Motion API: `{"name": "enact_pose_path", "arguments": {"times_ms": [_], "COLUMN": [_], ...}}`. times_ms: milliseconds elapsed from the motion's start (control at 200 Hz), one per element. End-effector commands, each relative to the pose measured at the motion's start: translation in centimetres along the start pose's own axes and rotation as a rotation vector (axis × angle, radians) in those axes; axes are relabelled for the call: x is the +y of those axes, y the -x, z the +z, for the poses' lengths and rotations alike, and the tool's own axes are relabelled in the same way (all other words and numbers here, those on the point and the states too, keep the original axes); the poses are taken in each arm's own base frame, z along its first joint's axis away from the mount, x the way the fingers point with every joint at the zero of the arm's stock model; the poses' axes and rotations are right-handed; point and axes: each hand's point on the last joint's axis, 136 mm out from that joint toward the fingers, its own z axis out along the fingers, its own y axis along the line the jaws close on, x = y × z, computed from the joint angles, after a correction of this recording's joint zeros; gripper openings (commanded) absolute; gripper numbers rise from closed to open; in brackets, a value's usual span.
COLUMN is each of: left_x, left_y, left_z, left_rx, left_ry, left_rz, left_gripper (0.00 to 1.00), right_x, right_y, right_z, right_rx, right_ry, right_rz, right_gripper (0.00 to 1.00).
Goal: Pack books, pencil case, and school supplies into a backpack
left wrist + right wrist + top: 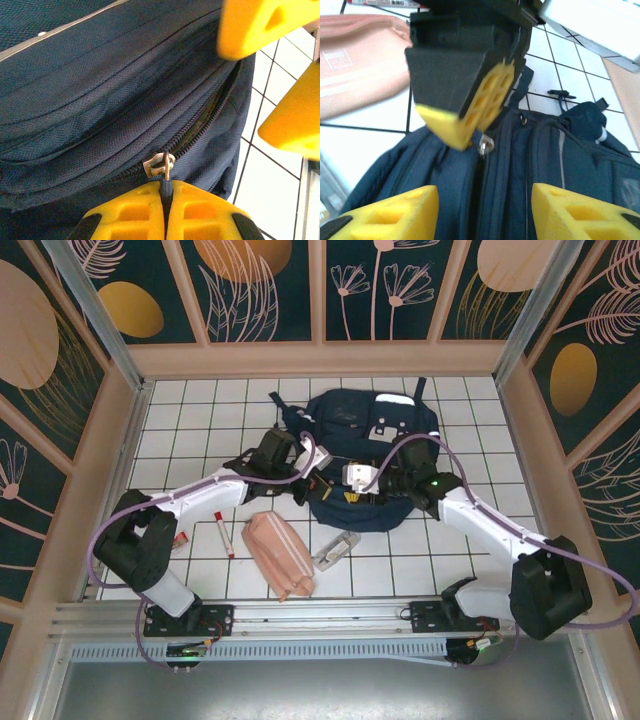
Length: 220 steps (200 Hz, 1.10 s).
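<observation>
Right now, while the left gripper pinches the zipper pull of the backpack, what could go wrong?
1. The left gripper grips just the thin tab of the zipper pull, so it may slip off under a pull.
2. The right gripper stands open above the backpack and holds nothing, so the soft bag may drag along instead of the zipper sliding.
3. Both grippers are close together and could bump.

— How did your arms (190, 502) look?
— Your links were white, joints black. Lilac cables (93, 555) looped along both, and the finger pads (200, 212) were yellow, moulded with hollow cells.
</observation>
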Motion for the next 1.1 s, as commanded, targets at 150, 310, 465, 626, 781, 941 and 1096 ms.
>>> {"name": "enact_pose_path", "arguments": {"times_ms": [150,310,465,626,781,941,1096], "left_x": [-3.0,-2.6,2.1,7.2,9.9,12.9,18.1], "left_y": [4.8,5.1,3.7,2.0,2.5,3.6,3.0], "left_z": [-1.5,-2.6,-3.6,-5.4,-6.4,-6.2,-5.7], "left_rx": [-0.143,-0.154,-0.139,-0.105,-0.097,-0.101,-0.069], "left_ry": [-0.066,-0.025,0.093,0.266,0.366,0.421,0.548], "left_rz": [0.127,0.153,0.077,0.037,0.024,-0.036,-0.147], "left_gripper": [0.00,0.00,0.00,0.00,0.00,0.00,0.00], "right_x": [0.1,1.4,1.3,0.0,-0.2,-0.2,0.2], "right_y": [-3.3,-4.9,-3.8,-0.7,0.6,1.1,1.9], "right_z": [2.4,2.2,0.6,-1.9,-3.7,-5.0,-5.6], "right_rx": [0.109,0.168,0.118,-0.009,0.019,0.036,0.010], "right_ry": [0.003,0.026,0.002,-0.054,-0.031,-0.058,-0.066], "right_rz": [0.133,0.055,-0.043,-0.121,-0.216,-0.280,-0.296], "right_gripper": [0.54,0.12,0.00,0.00,0.00,0.00,0.00]}}
